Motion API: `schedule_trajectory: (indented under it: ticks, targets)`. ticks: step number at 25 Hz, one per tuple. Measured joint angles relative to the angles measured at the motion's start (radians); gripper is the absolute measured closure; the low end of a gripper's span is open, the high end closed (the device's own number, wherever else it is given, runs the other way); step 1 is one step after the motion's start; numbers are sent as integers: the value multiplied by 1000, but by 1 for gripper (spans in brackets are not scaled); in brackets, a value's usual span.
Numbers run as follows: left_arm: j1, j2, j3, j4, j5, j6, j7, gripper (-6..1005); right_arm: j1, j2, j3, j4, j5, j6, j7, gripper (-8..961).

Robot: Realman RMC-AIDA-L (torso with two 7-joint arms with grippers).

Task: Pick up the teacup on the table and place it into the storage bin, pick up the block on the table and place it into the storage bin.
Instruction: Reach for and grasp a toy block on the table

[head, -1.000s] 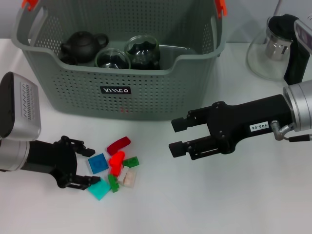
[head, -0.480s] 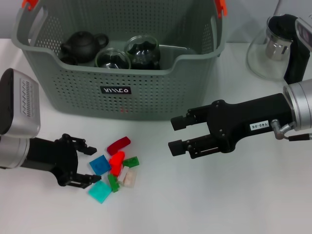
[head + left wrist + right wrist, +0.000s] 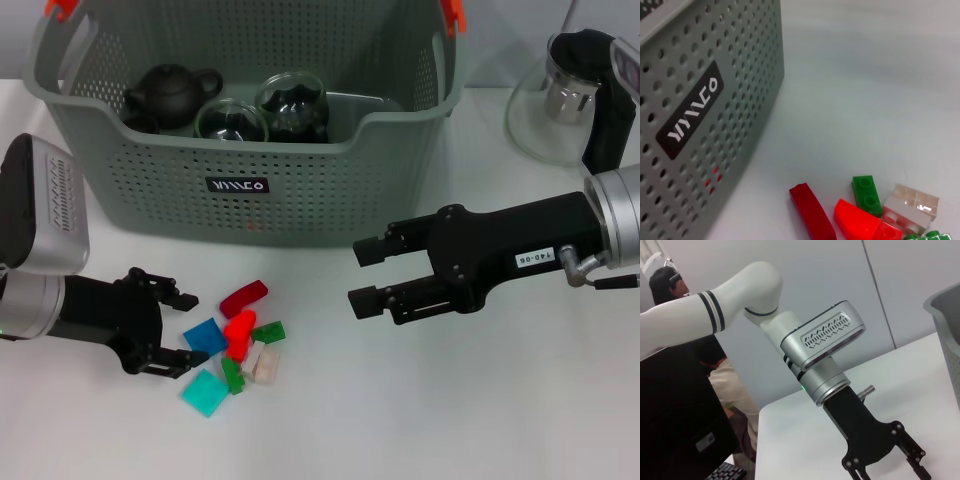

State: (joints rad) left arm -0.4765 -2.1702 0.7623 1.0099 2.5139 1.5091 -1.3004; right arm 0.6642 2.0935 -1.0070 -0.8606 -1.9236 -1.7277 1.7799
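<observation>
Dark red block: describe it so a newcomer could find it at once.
Start at the grey-green storage bin and look at the table in front of it, where loose blocks lie. The dark red block is the long, rounded one nearest the bin, darker than the bright red block beside it.

Grey-green perforated storage bin [image 3: 300,190], orange clips; blocks [image 3: 237,345] red, green, blue, teal, white.

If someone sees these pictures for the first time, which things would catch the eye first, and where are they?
The large grey-green storage bin at the back of the table stands out first, with a black teapot and glass cups inside. In front of it lies a bright heap of small blocks. The left gripper sits open beside the heap, and the right gripper hovers open to the right of it.
</observation>
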Motion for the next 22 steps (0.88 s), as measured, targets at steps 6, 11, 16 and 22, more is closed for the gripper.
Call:
schedule_trajectory:
  ticks: [6, 11, 16, 22]
  targets:
    - [-1, 0, 0, -2, 0, -2, 0, 334, -1, 0, 2, 0, 0, 0, -8, 206]
    - [-4, 0, 1, -14, 0, -11, 3, 336, -4, 0, 8, 1, 0, -3, -10, 206]
    - [-6, 0, 16, -28, 0, -32, 3, 338, -4, 0, 8, 7, 0, -4, -10, 207]
    - [-5, -2, 20, -29, 0, -40, 4, 341, -4, 0, 9, 14, 0, -3, -13, 207]
